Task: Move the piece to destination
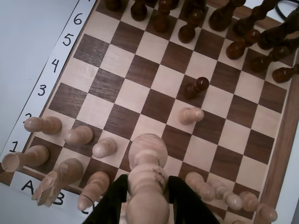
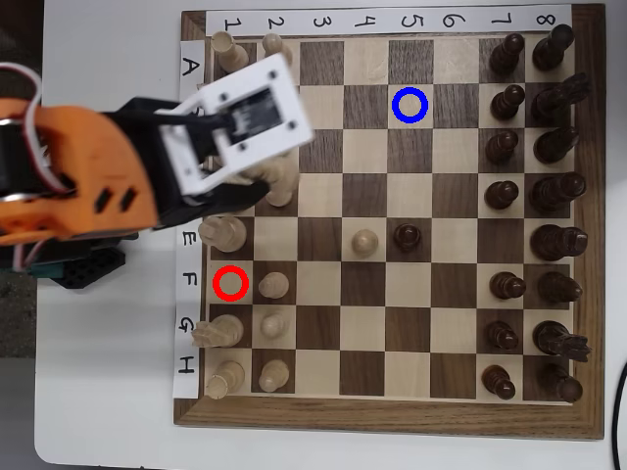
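Wooden chessboard (image 1: 140,98) fills the wrist view. Nearest, the black claw (image 1: 148,198) is closed around a pale piece (image 1: 148,163), lifted above the white back rows. Farther off, the blue ring (image 2: 409,106) waits; carrying the piece high should clear the pawns.

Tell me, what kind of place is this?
Probably a hobby or lab tabletop for robot chess: a wooden chessboard with hand-lettered labels on a white table, and an orange arm whose gripper holds a pale piece.
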You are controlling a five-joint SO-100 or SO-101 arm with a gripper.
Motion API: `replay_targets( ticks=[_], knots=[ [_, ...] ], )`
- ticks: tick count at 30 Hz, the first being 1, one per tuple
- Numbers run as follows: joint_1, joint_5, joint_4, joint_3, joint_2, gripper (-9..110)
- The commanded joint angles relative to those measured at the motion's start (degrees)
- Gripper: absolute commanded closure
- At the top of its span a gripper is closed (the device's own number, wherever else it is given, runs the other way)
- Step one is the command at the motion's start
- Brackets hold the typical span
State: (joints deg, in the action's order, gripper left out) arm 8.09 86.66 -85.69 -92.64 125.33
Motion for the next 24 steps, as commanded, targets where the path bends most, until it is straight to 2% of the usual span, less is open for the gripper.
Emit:
replay_targets(
  ticks=[1, 24],
  knots=[
    [1.3, 0.5, 2.8, 3.3, -3.5, 101],
    [7.4, 4.6, 14.9, 18.2, -30.0, 101]
  ],
)
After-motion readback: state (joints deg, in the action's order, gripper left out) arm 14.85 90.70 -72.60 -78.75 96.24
